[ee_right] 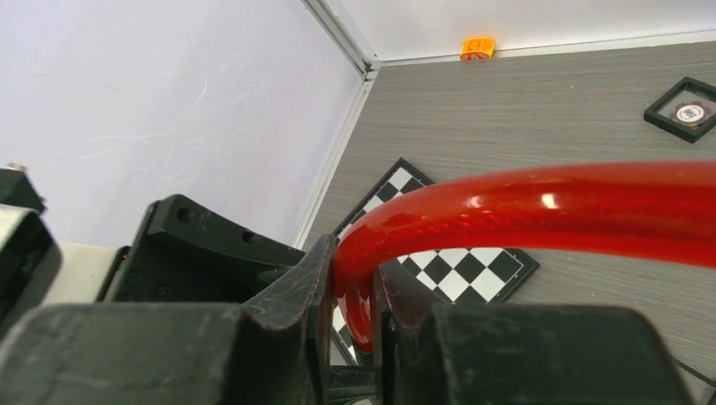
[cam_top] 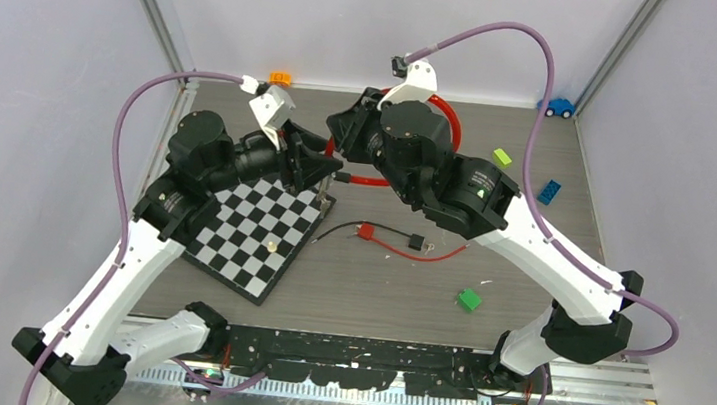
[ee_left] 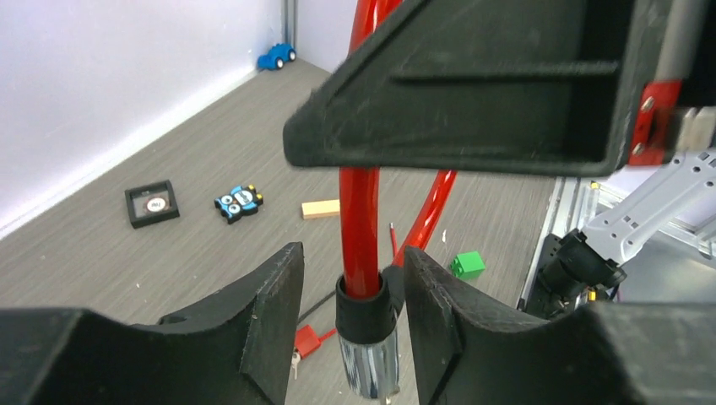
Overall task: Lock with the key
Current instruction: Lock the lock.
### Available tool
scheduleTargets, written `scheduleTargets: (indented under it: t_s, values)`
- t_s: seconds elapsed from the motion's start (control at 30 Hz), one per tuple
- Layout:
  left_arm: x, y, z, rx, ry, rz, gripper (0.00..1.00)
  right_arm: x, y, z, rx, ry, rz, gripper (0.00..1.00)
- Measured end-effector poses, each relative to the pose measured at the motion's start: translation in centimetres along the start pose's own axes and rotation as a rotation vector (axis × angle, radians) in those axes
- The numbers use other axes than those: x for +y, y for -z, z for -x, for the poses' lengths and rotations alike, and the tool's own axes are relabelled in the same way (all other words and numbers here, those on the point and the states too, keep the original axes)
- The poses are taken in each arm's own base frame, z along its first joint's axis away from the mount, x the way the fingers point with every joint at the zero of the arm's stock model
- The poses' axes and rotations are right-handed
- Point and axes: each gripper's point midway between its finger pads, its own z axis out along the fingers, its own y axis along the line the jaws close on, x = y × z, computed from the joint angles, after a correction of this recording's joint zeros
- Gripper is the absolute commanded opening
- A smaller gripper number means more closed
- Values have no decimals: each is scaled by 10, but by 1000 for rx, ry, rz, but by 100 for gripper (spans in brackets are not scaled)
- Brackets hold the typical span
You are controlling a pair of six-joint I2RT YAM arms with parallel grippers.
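**Item:** red cable lock [cam_top: 454, 122]. Glossy translucent red sheath over braided cable, looped. One end finishes in a black collar [ee_left: 365, 308] and a chrome plug [ee_left: 370, 364].

**Location:** held off the tabletop [cam_top: 528, 271] near the middle of its far edge, beside the far corner of the chessboard [cam_top: 251, 231].

**Right tool** [ee_right: 350, 291]: pinched tight on the cable's bend.

**Left tool** [ee_left: 355, 287]: half open, fingers flanking the collar with a gap on one side, gripping nothing.

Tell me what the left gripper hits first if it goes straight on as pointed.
Probably the red cable lock: its black collar stands between the fingers of the left gripper, right ahead.
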Motion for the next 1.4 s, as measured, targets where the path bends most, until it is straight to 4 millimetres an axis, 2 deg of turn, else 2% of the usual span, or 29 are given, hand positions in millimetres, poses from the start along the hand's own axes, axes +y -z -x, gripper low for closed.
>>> scheduleTargets:
  t_s: [0.1, 0.23, 0.33, 0.53, 0.93, 1.13, 1.4]
  values:
    - [0, -4, 8, -7, -18, -3, 47, 0, -2, -3, 6, 4, -4, 1]
    - [-2, -7, 15, -15, -33, -11, 42, -1, -6, -9, 20, 13, -9, 1]
    - [-2, -9, 13, -8, -34, -17, 36, -2, -6, -11, 25, 16, -11, 1]
    - [-2, -15, 4, 22, -37, -22, 33, -2, -6, -11, 26, 16, -11, 1]
    - [5, -21, -2, 41, -28, 3, 35, -1, -6, -12, 31, 17, -6, 1]
    - [5, -21, 7, 24, -36, 10, 37, -3, -7, -16, 38, 23, -12, 1]
    - [6, -20, 6, 31, -32, 20, 32, -11, -11, -20, 33, 31, -40, 1]
